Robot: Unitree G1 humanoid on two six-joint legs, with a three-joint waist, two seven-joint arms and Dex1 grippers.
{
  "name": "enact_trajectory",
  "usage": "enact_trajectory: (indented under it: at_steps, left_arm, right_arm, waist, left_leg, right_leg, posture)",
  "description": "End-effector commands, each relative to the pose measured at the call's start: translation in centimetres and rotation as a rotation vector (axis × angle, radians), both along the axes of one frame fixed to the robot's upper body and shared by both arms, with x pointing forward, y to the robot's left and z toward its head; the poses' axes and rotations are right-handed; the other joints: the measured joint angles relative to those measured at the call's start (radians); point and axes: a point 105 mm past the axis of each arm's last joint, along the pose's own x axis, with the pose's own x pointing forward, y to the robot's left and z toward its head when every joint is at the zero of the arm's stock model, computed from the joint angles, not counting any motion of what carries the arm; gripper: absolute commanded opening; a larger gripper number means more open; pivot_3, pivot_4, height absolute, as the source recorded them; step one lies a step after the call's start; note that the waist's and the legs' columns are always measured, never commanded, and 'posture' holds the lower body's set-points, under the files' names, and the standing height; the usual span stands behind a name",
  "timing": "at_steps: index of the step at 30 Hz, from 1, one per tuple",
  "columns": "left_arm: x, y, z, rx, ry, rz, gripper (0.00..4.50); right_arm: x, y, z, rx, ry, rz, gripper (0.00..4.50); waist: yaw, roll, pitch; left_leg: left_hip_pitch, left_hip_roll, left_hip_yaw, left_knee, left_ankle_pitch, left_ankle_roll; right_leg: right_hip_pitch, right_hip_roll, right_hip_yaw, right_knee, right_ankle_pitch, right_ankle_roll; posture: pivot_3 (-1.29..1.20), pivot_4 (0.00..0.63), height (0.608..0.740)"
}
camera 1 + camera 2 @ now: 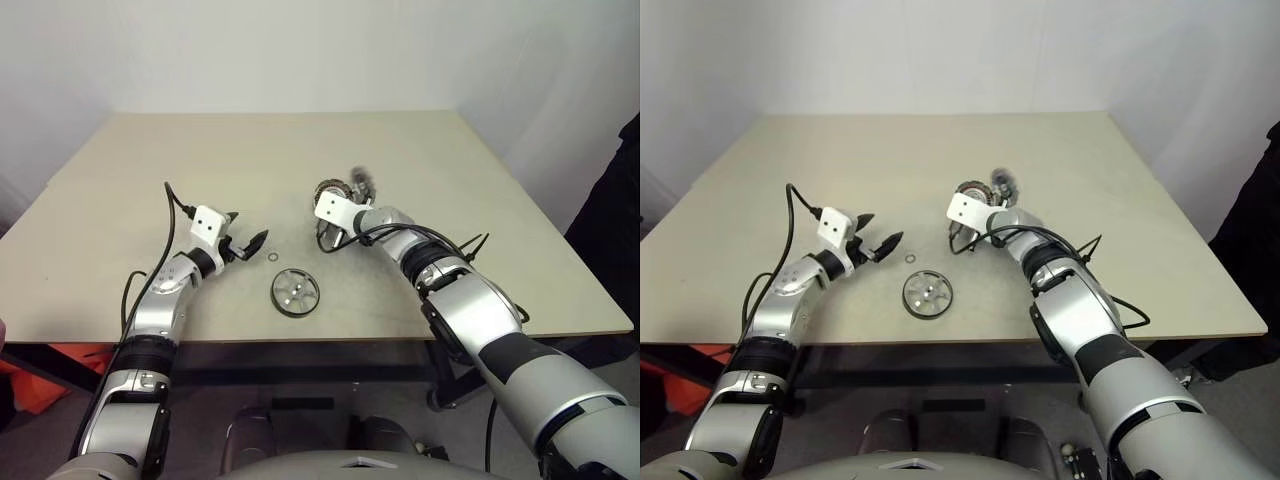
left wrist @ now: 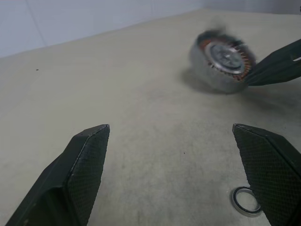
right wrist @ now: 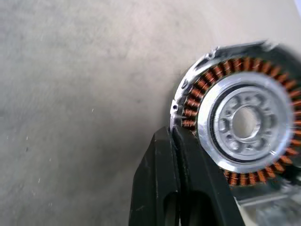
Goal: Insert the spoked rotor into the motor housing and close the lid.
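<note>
The spoked rotor point(image 1: 296, 293) lies flat near the table's front edge, between my two arms. The motor housing point(image 3: 244, 122), with copper windings around a silver hub, stands tipped up and blurred behind it point(image 1: 330, 190). My right gripper point(image 3: 174, 136) is shut, and its fingertips pinch the housing's rim between them. My left gripper point(image 1: 245, 243) hangs open and empty to the left of the rotor, pointing toward the housing. A blurred grey piece point(image 1: 360, 180) sits just right of the housing; I cannot tell whether it is the lid.
A small metal ring point(image 1: 274, 257) lies on the beige table point(image 1: 150, 180) between the left gripper and the rotor. The table's front edge runs close in front of the rotor. A dark object stands at the far right, beyond the table.
</note>
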Motion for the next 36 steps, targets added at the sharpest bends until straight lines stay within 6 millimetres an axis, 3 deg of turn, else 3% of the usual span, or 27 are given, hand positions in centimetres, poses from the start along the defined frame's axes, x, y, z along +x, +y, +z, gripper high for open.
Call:
enact_trajectory:
  at_steps: [1, 10, 16, 26, 31, 36]
  left_arm:
    - [0.3, 0.0, 1.7, 0.009, -0.062, -0.003, 4.42]
    - [0.4, 0.0, 1.5, 0.006, -0.059, 0.000, 4.42]
    - [0.5, -0.4, 1.5, 0.004, -0.059, -0.006, 4.42]
    - [0.2, -0.6, 1.0, -0.004, -0.051, -0.007, 4.42]
    - [-0.1, -0.7, 0.5, -0.013, -0.044, -0.008, 4.42]
    - [-0.1, -1.1, 0.2, -0.020, -0.036, -0.014, 4.42]
  right_arm:
    - [-0.3, -1.4, -1.3, -0.046, 0.035, -0.026, 0.00]
    - [0.3, -1.4, 0.1, 0.032, 0.021, -0.053, 0.00]
    - [0.3, -1.9, 0.0, 0.041, 0.030, -0.060, 0.00]
    - [0.6, -3.0, 2.7, 0.135, 0.038, -0.009, 0.00]
    - [-1.6, -4.8, 2.8, 0.099, 0.082, 0.093, 0.00]
    - [-5.5, -5.3, 2.7, 0.047, 0.107, 0.166, 0.00]
  waist:
    - [0.000, 0.000, 0.000]
    - [0.001, 0.000, 0.000]
    - [0.002, 0.000, 0.000]
    - [0.006, 0.001, 0.001]
    - [0.012, 0.000, 0.001]
    - [0.012, -0.001, 0.002]
  left_leg:
    - [0.000, 0.000, 0.000, 0.000, 0.000, 0.000]
    - [0.000, 0.000, 0.000, 0.000, 0.000, 0.000]
    - [-0.001, 0.000, 0.000, 0.000, 0.000, 0.000]
    - [-0.002, -0.001, 0.000, 0.000, 0.000, 0.001]
    - [-0.004, -0.001, 0.000, 0.000, -0.001, 0.002]
    - [-0.004, 0.000, 0.000, 0.000, -0.003, 0.004]
  right_leg:
    - [0.000, 0.000, 0.000, 0.000, 0.000, 0.000]
    - [0.000, 0.000, 0.000, 0.000, 0.000, 0.000]
    - [0.000, 0.000, 0.000, -0.001, 0.000, 0.000]
    - [0.000, -0.001, 0.000, -0.001, 0.000, 0.000]
    - [0.000, 0.000, 0.000, -0.003, 0.000, 0.000]
    - [0.000, 0.000, 0.000, -0.005, 0.000, 0.001]
  posture:
    - [0.00, 0.000, 0.740]
    - [0.00, 0.000, 0.740]
    - [0.00, 0.000, 0.740]
    - [0.00, 0.000, 0.740]
    - [0.00, 0.000, 0.740]
    - [0.00, 0.000, 0.740]
